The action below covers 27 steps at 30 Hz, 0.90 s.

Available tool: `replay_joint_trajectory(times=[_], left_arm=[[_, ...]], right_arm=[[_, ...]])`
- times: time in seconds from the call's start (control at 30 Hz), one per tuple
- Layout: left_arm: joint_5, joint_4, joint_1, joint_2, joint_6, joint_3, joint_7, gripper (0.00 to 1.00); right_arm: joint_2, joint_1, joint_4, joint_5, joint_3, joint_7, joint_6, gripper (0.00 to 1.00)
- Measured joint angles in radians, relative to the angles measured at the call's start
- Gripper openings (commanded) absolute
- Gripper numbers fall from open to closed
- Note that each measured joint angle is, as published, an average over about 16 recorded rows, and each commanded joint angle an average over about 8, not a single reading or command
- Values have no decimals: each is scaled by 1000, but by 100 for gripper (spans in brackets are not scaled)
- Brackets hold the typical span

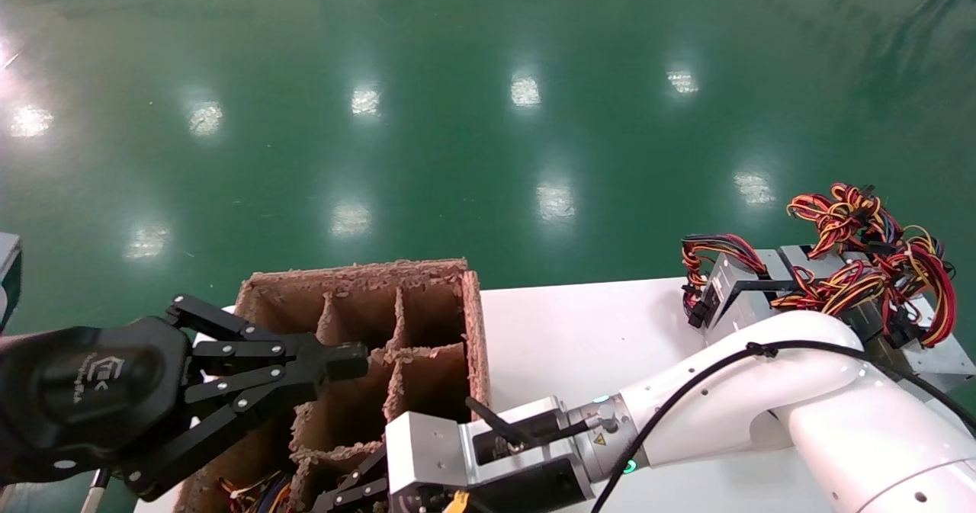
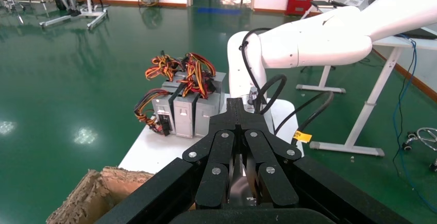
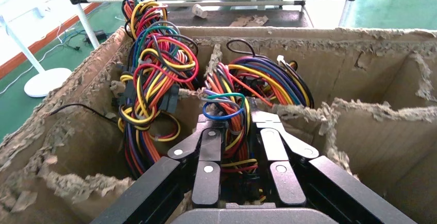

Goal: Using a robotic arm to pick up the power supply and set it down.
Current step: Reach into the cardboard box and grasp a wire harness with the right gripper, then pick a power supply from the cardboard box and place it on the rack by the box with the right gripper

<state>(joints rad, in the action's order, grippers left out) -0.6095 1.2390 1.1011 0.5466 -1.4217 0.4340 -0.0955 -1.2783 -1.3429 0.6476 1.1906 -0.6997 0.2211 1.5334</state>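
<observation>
My right gripper (image 3: 238,126) reaches down into a compartment of the brown cardboard carton (image 3: 360,126). Its jaws are closed on the multicoloured wire bundle of a power supply (image 3: 257,80), whose grey box is hidden below the wires. In the head view the right gripper (image 1: 351,490) sits low in the carton's (image 1: 474,322) near row. My left gripper (image 1: 347,360) hovers shut and empty over the carton's left side; its own view shows the left gripper (image 2: 238,103) with jaws pressed together.
Several grey power supplies (image 1: 743,296) with wire bundles stand on the white table's (image 1: 579,330) far right corner, also seen as the power supplies (image 2: 185,108) in the left wrist view. Another wire bundle (image 3: 154,69) fills the neighbouring compartment. Green floor surrounds the table.
</observation>
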Motion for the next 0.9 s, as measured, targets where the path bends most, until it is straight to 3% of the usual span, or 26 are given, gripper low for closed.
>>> replay_joint_trajectory(times=[0.43, 0.9], left_arm=[[0, 0, 0, 0, 0, 0, 0, 0], [0, 0, 0, 0, 0, 0, 0, 0]], right_arm=[[42, 5, 16, -89, 29, -49, 27, 0], [113, 30, 140, -312, 45, -137, 50, 0]])
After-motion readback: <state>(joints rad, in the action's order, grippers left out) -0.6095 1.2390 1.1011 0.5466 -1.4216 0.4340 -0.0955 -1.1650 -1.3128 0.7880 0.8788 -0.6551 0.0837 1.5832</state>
